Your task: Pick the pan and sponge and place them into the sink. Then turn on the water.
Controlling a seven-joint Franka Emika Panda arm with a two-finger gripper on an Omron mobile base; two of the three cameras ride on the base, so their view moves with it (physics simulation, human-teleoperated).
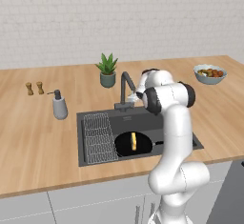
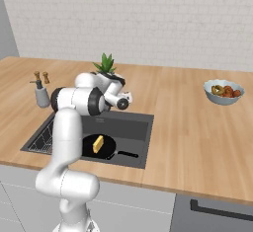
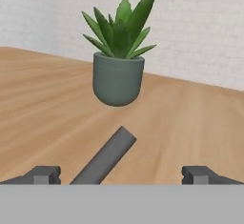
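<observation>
The black pan [image 1: 125, 145] [image 2: 92, 150] lies flat in the dark sink [image 1: 143, 119] [image 2: 129, 126], its handle pointing right. On the pan rests the sponge [image 1: 134, 141] [image 2: 98, 143], its yellow side showing. My gripper [image 3: 121, 174] hovers above the back rim of the sink by the dark faucet [image 1: 125, 88]. It is open with nothing held. In the hand view a dark grey bar of the faucet [image 3: 106, 157] slants up between the two fingertips. No water is running.
A potted plant [image 1: 107, 70] [image 2: 105, 64] [image 3: 118, 70] stands on the counter just behind the faucet. A wire rack [image 1: 99, 137] fills the sink's left third. A soap dispenser [image 1: 59, 105] [image 2: 41, 95] and two shakers [image 1: 34, 88] stand left, a fruit bowl [image 1: 209, 74] [image 2: 224, 92] far right.
</observation>
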